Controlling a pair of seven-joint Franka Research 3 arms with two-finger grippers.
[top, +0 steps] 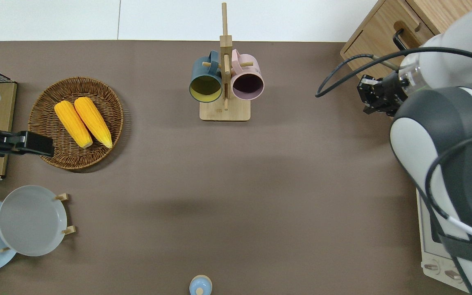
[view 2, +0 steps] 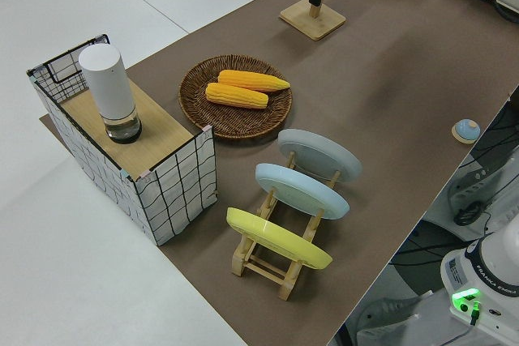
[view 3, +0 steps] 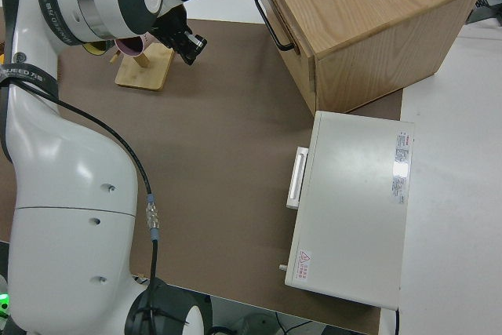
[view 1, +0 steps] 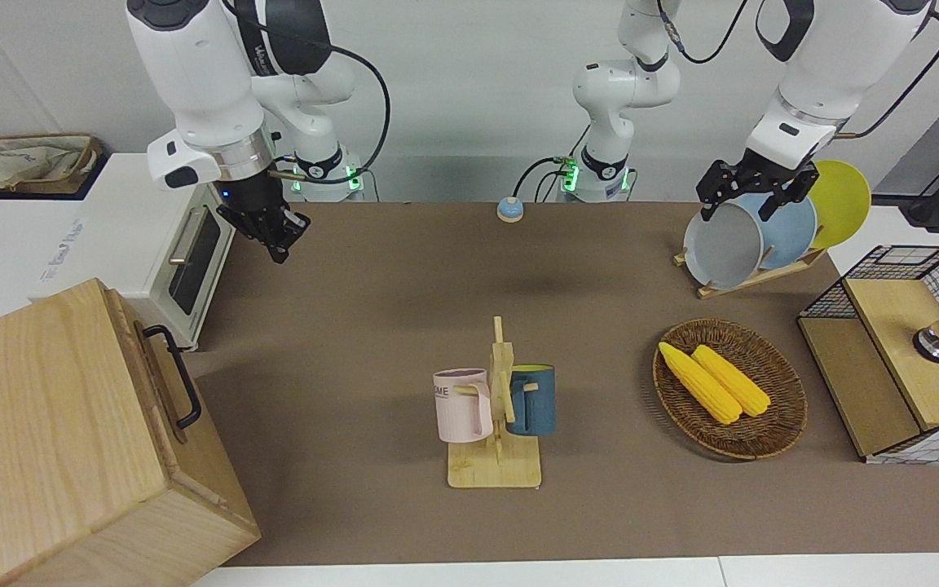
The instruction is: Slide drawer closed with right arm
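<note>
The drawer [view 1: 158, 383] sits pushed into the big pale wooden box [view 1: 46, 432] at the right arm's end of the table, its front panel flush and its black bar handle [view 1: 177, 376] free. It also shows in the overhead view [top: 385, 32] and the right side view [view 3: 284, 25]. My right gripper [view 1: 278, 236] is up in the air, shut and empty. In the overhead view it [top: 373, 100] is over the brown mat just in front of the drawer, apart from it. My left arm is parked, its gripper [view 1: 751, 196] open.
A white toaster oven [view 1: 184, 261] stands beside the box, nearer to the robots. A mug rack [view 1: 495, 408] with two mugs stands mid-table. A basket of corn [view 1: 787, 408], a plate rack [view 1: 751, 236] and a wire shelf [view 1: 901, 350] are toward the left arm's end.
</note>
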